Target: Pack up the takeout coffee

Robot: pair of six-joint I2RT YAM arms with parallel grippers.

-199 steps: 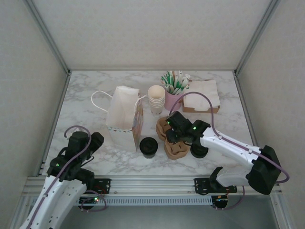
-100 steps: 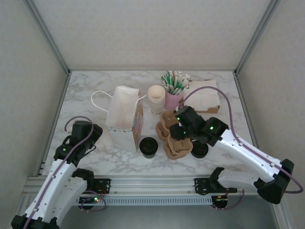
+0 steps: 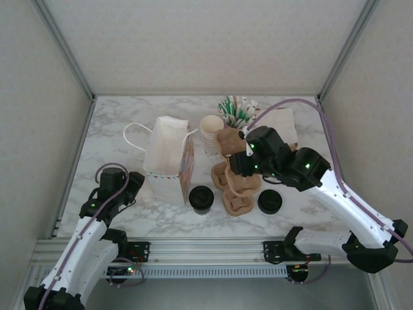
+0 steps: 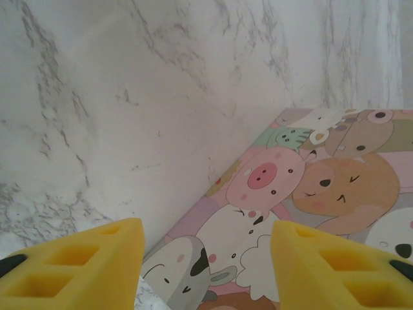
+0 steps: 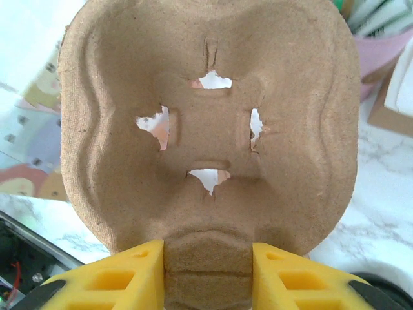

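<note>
Presumably light yet easily crushed, the takeout coffee [image 3: 202, 197] is seen standing on the marble table [image 3: 110, 123], just beside the paper bag [image 3: 169, 158]. It is best taken around the stiffer wall under the lid and kept upright. The left gripper [image 4: 206, 245] is held spread and empty, while the right gripper [image 5: 206, 265] is pinched on the pulp cup carrier [image 5: 206, 116].

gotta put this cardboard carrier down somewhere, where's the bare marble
Bare: the back-left corner, beside and behind the paper bag, and the near strip in front of that bag. Crowded: the middle, from the paper cups to the carrier stack.
</note>
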